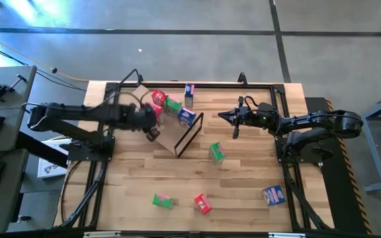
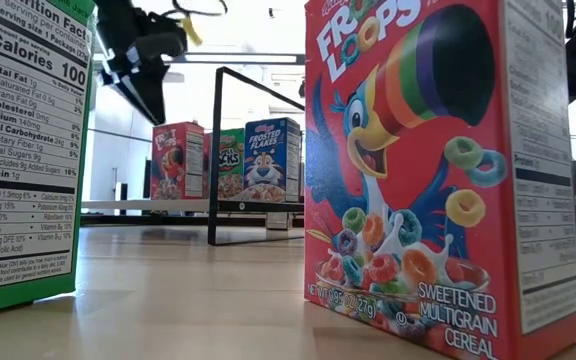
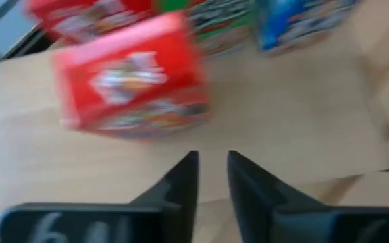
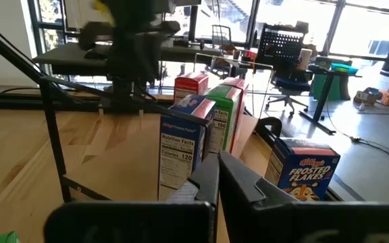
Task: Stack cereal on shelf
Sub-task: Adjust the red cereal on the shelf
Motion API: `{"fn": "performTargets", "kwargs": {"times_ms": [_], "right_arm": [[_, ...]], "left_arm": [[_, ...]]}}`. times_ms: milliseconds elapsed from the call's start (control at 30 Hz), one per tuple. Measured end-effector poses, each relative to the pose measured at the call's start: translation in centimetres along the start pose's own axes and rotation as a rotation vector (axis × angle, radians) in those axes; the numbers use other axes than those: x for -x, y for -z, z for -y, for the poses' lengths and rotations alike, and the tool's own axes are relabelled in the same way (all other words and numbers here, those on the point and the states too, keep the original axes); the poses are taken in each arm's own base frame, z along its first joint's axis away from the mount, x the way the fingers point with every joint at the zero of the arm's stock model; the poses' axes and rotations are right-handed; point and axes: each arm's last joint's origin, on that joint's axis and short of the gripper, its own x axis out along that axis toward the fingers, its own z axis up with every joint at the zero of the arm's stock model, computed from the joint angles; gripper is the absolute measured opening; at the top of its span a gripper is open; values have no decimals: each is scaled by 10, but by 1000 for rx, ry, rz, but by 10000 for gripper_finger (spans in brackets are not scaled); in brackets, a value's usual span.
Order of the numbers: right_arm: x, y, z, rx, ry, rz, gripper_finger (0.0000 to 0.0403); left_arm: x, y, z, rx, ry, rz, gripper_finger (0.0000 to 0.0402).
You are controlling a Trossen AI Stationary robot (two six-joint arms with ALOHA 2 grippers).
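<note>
Overhead: left gripper (image 1: 153, 132) hovers over the shelf (image 1: 167, 135), in front of the standing cereal (image 1: 172, 109). Left wrist: fingers (image 3: 181, 179) narrowly parted, empty; back off without nudging the red box (image 3: 130, 77). Right wrist: right gripper (image 4: 216, 177) shut, empty, waiting.

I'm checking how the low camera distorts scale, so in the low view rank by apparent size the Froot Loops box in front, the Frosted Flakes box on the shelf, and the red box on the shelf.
1. Froot Loops box: largest, but only because it's nearest the camera.
2. and 3. Frosted Flakes box and red box: close in size, but in that order.
</note>
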Motion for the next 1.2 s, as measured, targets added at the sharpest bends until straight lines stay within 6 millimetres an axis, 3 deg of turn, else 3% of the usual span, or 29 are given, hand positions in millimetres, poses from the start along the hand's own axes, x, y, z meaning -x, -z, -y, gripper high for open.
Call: {"fn": "performTargets", "kwargs": {"times_ms": [133,433,700,1200], "right_arm": [[0,0,0,1,0,-1,0],[0,0,0,1,-1,-5,0],[0,0,0,1,6,-5,0],[0,1,0,0,11,-6,0]], "left_arm": [[-1,14,15,30,77,99,7],[-46,47,27,144,114,290,2],[-63,52,12,171,-43,366,1],[-70,44,-4,129,-156,368,0]]}}
